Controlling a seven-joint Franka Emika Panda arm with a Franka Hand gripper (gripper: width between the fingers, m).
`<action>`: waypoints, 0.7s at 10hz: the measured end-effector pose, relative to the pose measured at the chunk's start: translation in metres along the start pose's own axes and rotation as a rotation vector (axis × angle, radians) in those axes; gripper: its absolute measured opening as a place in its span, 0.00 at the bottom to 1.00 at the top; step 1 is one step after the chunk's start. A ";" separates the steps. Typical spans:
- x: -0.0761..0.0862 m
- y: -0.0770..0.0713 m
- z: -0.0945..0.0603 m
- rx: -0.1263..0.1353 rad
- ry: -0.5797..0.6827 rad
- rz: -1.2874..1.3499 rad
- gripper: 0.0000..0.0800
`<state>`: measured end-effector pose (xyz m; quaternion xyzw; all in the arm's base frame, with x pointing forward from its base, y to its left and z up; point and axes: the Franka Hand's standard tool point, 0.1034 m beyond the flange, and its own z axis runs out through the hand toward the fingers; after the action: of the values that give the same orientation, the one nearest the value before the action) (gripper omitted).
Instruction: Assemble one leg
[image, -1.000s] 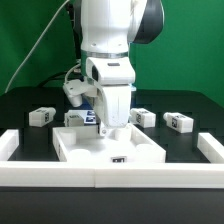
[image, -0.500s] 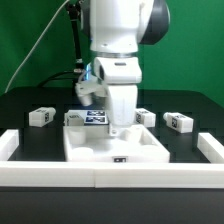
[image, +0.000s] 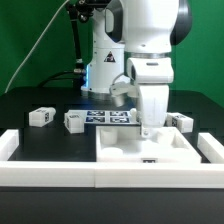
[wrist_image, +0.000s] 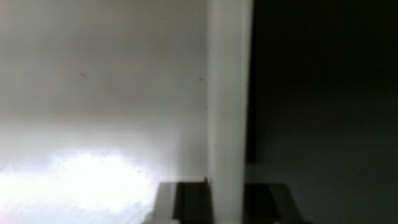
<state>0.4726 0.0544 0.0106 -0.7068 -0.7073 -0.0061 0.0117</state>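
Note:
My gripper (image: 150, 127) reaches down at the exterior view's right and is shut on the back rim of the large flat white panel (image: 145, 150), which lies on the table. In the wrist view the panel's rim (wrist_image: 226, 100) runs straight between my dark fingers (wrist_image: 187, 203), with my gripper (wrist_image: 226, 195) closed on it. Two white tagged legs (image: 40, 116) (image: 74, 121) lie loose at the exterior view's left, well apart from the gripper. A third leg (image: 185, 121) lies at the right, just behind the panel. A fourth leg is hidden.
The marker board (image: 108, 117) lies flat behind the panel, under the arm. A low white rail (image: 60, 176) runs along the table's front, with raised white ends at the left (image: 9, 143) and right (image: 211, 147). A green backdrop stands behind.
The arm has swung toward the exterior view's right, sliding the panel with it along the front rail. The left legs and the marker board, already visible earlier, still show.

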 end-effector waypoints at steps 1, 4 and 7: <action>0.010 0.005 0.000 -0.006 0.004 0.001 0.08; 0.024 0.018 0.000 -0.015 0.011 -0.014 0.08; 0.027 0.018 0.000 -0.004 0.008 0.005 0.08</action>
<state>0.4907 0.0813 0.0109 -0.7085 -0.7055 -0.0103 0.0129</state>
